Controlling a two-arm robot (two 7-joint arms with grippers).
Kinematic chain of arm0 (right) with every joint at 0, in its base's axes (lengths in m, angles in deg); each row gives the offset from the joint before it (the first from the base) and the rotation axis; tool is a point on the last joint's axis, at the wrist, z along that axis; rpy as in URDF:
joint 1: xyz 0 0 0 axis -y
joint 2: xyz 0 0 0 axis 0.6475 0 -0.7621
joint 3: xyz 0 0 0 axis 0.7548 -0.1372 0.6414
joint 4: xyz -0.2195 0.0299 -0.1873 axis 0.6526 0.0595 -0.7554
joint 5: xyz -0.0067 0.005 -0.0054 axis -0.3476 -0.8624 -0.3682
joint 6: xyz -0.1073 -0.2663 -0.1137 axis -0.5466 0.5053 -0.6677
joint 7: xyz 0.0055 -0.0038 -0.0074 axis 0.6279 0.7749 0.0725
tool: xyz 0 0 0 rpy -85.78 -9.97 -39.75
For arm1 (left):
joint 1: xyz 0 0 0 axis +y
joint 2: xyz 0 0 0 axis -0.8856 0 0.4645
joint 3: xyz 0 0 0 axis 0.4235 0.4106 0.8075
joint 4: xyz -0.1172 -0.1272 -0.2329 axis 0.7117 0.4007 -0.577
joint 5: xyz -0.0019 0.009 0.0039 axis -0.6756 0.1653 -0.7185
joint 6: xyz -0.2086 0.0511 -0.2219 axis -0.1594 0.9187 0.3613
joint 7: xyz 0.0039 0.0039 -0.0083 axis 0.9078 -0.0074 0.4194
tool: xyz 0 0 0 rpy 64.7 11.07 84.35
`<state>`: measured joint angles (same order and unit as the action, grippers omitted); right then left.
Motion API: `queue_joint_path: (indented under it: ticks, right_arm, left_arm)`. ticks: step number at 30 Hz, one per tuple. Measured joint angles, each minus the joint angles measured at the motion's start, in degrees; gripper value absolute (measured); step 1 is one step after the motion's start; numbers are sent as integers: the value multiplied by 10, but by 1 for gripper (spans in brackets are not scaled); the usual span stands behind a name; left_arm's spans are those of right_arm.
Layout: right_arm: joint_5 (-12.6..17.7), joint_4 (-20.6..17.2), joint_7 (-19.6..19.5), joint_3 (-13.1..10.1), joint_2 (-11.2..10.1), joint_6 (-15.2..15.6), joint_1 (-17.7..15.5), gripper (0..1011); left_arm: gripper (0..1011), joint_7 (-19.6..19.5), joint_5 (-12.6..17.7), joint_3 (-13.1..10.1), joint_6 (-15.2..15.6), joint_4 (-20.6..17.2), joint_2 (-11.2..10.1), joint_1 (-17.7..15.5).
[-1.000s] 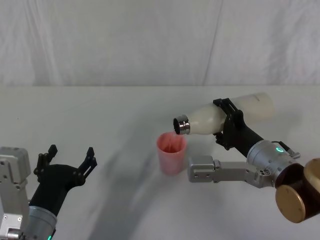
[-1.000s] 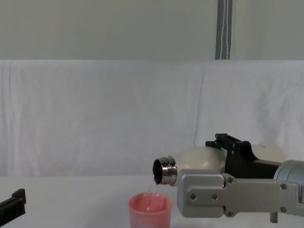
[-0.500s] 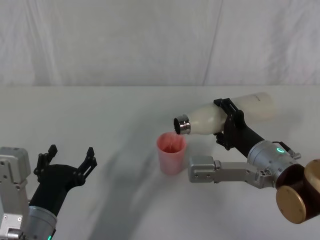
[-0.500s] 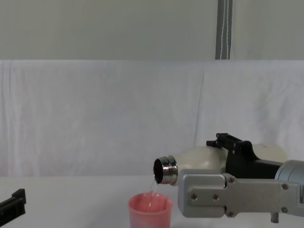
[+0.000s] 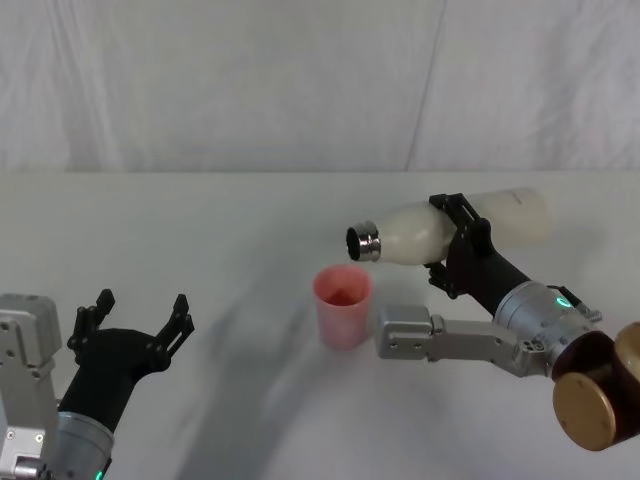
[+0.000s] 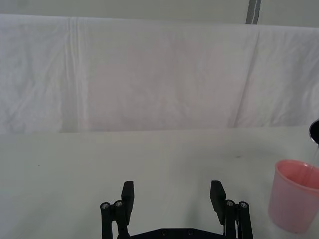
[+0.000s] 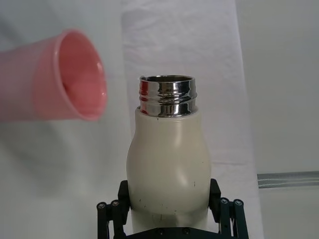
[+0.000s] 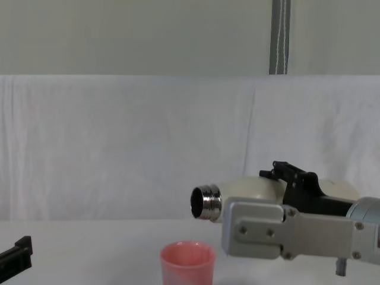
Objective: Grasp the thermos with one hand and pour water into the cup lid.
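In the chest view, the right arm's grey housing [image 8: 279,234] hides most of the thermos [image 8: 252,189] body. The cup lid [image 8: 186,262] is cut off by the bottom edge there, and by the side edge in the left wrist view. Whether water sits inside cannot be told.

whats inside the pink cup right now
In the head view the cup lid has a darker wet-looking patch at the bottom, probably water, level unclear. In the right wrist view its inside looks pink and glossy. From the chest view its wall hides the contents.
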<state>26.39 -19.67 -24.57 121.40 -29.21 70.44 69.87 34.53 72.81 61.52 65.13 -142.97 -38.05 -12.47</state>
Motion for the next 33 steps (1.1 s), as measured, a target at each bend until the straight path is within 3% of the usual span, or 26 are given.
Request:
queue_joint_path:
  ticks: [13,33]
  right_arm:
    - [63,-20,-4,-33,14,-20,-22,950]
    - [260,-37,-7,-130,54,-88,-70,950]
  left_arm:
    - [1001,0,0,0,0,0,0,0]
    - [1001,0,0,0,0,0,0,0]
